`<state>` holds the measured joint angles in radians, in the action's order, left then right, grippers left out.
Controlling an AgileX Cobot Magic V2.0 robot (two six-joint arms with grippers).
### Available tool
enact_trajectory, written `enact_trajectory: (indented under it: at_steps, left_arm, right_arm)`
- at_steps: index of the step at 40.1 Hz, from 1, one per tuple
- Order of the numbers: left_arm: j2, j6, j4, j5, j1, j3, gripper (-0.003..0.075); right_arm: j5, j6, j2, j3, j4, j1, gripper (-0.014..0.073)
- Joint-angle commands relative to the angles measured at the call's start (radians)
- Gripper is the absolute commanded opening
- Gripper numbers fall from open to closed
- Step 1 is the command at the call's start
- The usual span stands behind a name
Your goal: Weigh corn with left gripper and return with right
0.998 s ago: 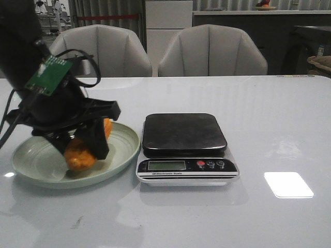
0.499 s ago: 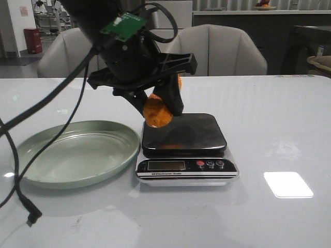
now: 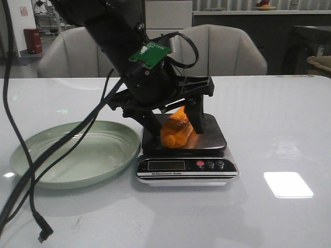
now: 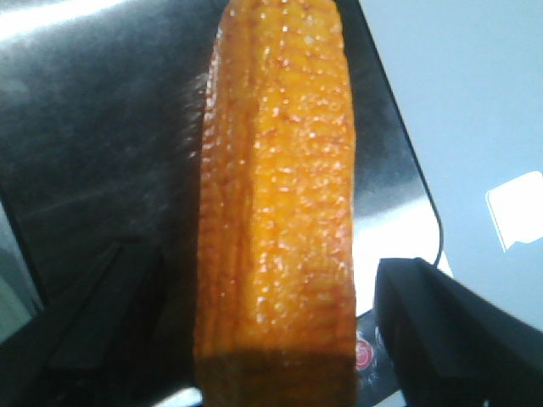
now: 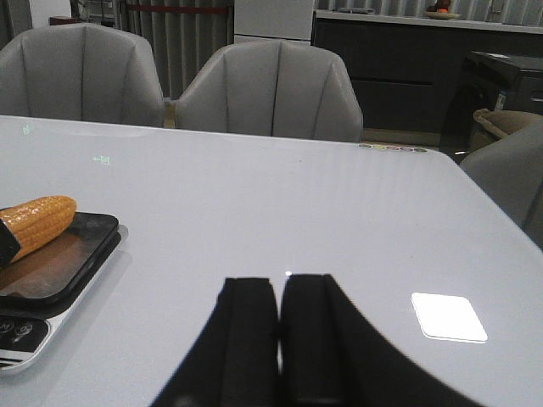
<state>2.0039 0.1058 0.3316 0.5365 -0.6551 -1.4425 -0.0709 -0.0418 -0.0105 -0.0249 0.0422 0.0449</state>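
The white table (image 3: 279, 124) fills the room's foreground, glossy enough to throw back a bright square of ceiling light near its right front corner. Behind its far edge stand two pale padded chairs (image 3: 220, 49), and beyond them dark cabinets and a white unit.

The left arm (image 3: 111, 31) has swung over from the plate: a second ago it was bent low over the green plate (image 3: 77, 152) with the corn in its grip, half a second ago it carried the cob above the back left of the scale, and now it has come down onto the weighing pan. The plate, toward the left front of the table, lies bare.

The scale (image 3: 186, 150) sits mid-table, just right of the plate, display and buttons facing the front edge. The corn (image 3: 177, 130) lies on its dark pan, left of the pan's middle, one end pointing to the front.

The left gripper (image 3: 173, 124) straddles the cob; in the wrist view its fingers (image 4: 441, 326) stand apart on either side of the corn (image 4: 276, 203), clear of its flanks, so the grip looks released.

The right gripper (image 5: 278, 339) hangs over the table's right side with its fingers slightly apart, holding nothing, well apart from the scale (image 5: 51, 263).
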Motion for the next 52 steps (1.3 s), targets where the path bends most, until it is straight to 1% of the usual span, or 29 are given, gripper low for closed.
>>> enact_trajectory:
  at_steps: [1, 8, 17, 27, 35, 40, 45, 52]
  left_arm:
    - [-0.072, 0.009, 0.018, -0.038, -0.005, -0.03, 0.0637]
    - [-0.142, 0.009, -0.006, -0.045, -0.005, -0.022, 0.0637]
    - [-0.289, 0.009, -0.066, -0.104, -0.005, 0.078, 0.0637]
    - [-0.485, 0.009, -0.133, -0.154, -0.003, 0.247, 0.0638]
    - [-0.651, 0.005, -0.133, -0.22, -0.003, 0.413, 0.0638]
    - [-0.773, 0.005, -0.178, -0.25, -0.003, 0.523, 0.0637]
    - [-0.916, 0.005, -0.219, -0.254, -0.003, 0.626, 0.0637]
    - [-1.147, 0.005, -0.231, -0.253, -0.003, 0.762, 0.0637]
  right_arm:
    - [0.077, -0.001, -0.02, -0.006, -0.013, -0.006, 0.0177]
    - [0.077, -0.001, -0.02, -0.006, -0.013, -0.006, 0.0177]
    - [0.077, -0.001, -0.02, -0.006, -0.013, -0.006, 0.0177]
    - [0.077, -0.001, -0.02, -0.006, -0.013, -0.006, 0.0177]
    - [0.077, -0.001, -0.02, -0.006, -0.013, -0.006, 0.0177]
    - [0.077, -0.001, -0.02, -0.006, -0.013, -0.006, 0.0177]
    - [0.077, -0.001, -0.02, -0.006, -0.013, -0.006, 0.0177]
    - [0.077, -0.001, -0.02, -0.006, -0.013, -0.006, 0.0177]
